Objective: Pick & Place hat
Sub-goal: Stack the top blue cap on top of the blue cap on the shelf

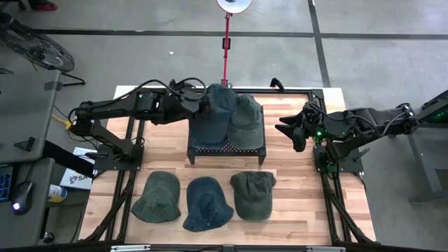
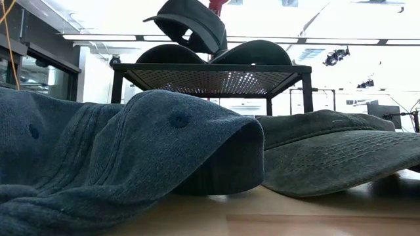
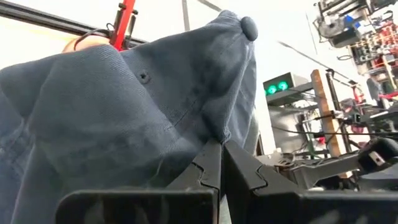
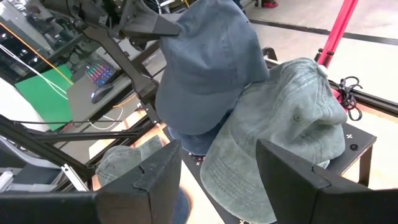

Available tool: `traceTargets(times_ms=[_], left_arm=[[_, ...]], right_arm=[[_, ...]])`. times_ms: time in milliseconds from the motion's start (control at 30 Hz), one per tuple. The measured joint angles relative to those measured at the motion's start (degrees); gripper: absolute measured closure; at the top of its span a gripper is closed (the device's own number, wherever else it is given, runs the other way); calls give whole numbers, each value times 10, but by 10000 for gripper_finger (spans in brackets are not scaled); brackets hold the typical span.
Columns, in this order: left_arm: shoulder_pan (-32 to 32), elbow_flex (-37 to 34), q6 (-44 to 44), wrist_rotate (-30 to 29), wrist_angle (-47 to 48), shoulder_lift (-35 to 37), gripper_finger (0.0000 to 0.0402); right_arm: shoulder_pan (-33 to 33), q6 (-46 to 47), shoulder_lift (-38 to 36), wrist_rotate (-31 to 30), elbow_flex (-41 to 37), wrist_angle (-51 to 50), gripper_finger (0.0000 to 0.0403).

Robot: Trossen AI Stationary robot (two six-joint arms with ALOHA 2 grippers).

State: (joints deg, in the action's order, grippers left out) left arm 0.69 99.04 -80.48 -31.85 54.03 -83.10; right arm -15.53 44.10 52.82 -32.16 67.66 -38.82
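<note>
Left end effector [image 3: 221,165] clamps the blue cap [image 1: 218,112] above the rack [image 1: 227,148], crown button tilted upward.

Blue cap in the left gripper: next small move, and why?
Probably lower it a little onto the rack, then open. The left gripper is shut on the blue cap, which hangs above the rack's mesh top beside the green cap. The right gripper waits open, off to the side.

blue cap [image 1: 215,112], faded green cap [image 1: 246,115] — black mesh rack [image 1: 227,150], red pole [image 1: 225,52].
</note>
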Motion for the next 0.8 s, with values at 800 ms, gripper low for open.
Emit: traceTargets(times_ms=[800], left_arm=[[0, -87, -65, 31, 78, 0, 402]], right_arm=[[0, 0, 0, -7, 0, -12, 203]])
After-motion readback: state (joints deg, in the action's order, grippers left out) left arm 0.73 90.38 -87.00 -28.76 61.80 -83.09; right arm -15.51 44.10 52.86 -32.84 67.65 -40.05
